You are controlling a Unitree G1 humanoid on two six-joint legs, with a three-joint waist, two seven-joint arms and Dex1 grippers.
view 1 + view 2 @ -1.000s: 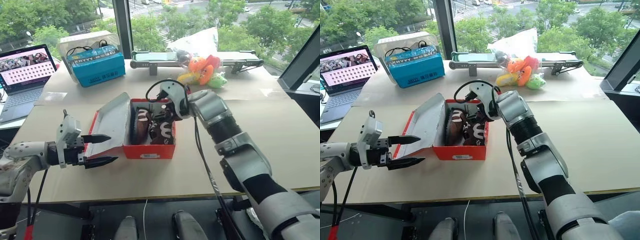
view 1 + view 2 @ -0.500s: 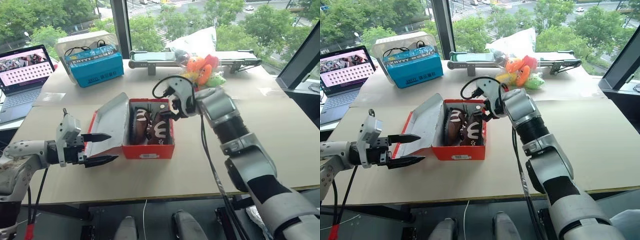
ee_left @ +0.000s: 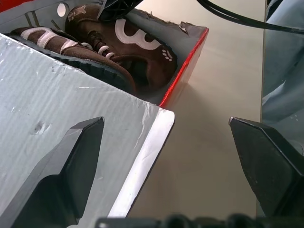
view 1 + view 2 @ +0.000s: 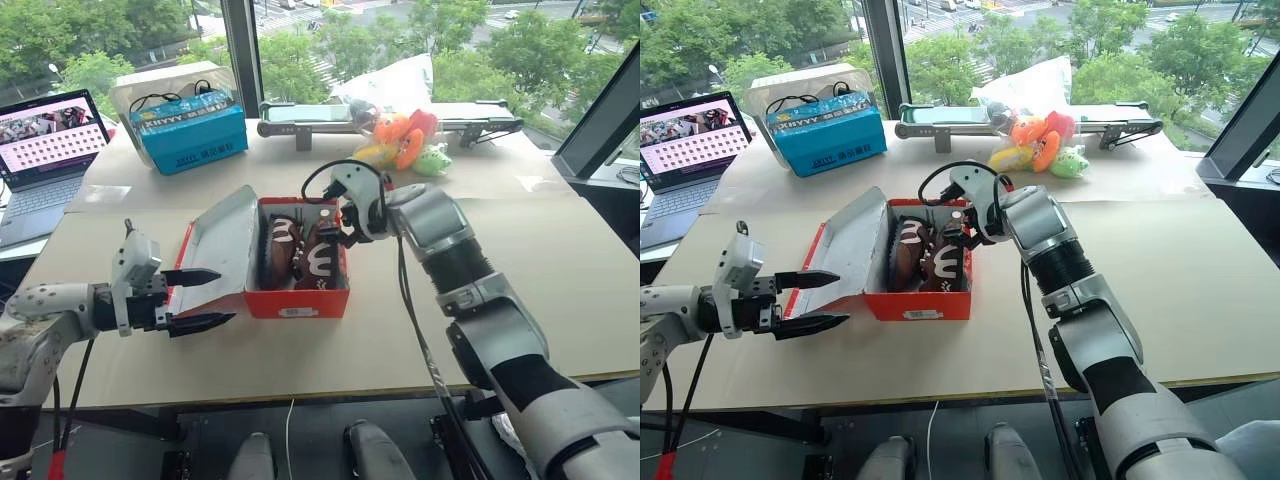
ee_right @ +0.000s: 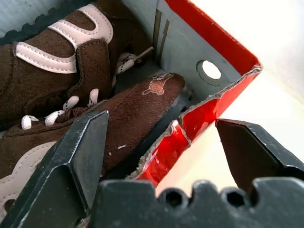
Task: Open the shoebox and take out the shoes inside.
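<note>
The shoebox (image 4: pixel 298 258) sits open near the middle of the table (image 4: pixel 560 270), its grey-lined lid (image 4: pixel 222 240) folded out toward the table's left edge; the shoes (image 4: pixel 303 252) lie side by side inside, not yet lifted; compared with a second ago the right gripper (image 5: pixel 161 142) has come out of the box interior, where it then covered the shoes, and now sits at the box's far right corner; its jaws stand wide and grip nothing, one finger (image 5: pixel 80 152) over the toe of the nearer shoe (image 5: pixel 137 114), the other outside the torn red wall (image 5: pixel 190 128); so opening looks done and the grasp appears not yet made; the gripper would probably need to shift inward to straddle a shoe rather than the wall; the left gripper (image 4: pixel 196 298) is unmoved, jaws apart and empty, beside the lid's near end, toward the table's front-left corner.
</note>
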